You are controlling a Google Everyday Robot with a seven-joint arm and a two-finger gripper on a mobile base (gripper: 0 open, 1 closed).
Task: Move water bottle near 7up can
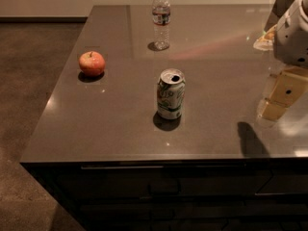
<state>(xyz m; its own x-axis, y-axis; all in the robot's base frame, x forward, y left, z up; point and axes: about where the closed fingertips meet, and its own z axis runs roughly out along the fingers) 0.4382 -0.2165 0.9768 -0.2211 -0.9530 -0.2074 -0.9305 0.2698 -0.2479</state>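
The water bottle (161, 19), clear plastic with a white cap and a dark-and-red label band, stands upright at the far middle of the dark counter (110, 124). The 7up can (170, 94), white and green with a silver opened top and a slight dent, stands upright near the counter's middle, well in front of the bottle. My gripper (281, 95) hangs over the counter's right side, to the right of the can and apart from both things. It holds nothing that I can see. Its shadow falls on the counter below it.
A red apple (92, 63) lies on the counter's left part. A snack bag or plate (265, 38) sits at the far right behind my white arm (293, 30). The counter's front edge (144, 159) and left edge drop to the floor.
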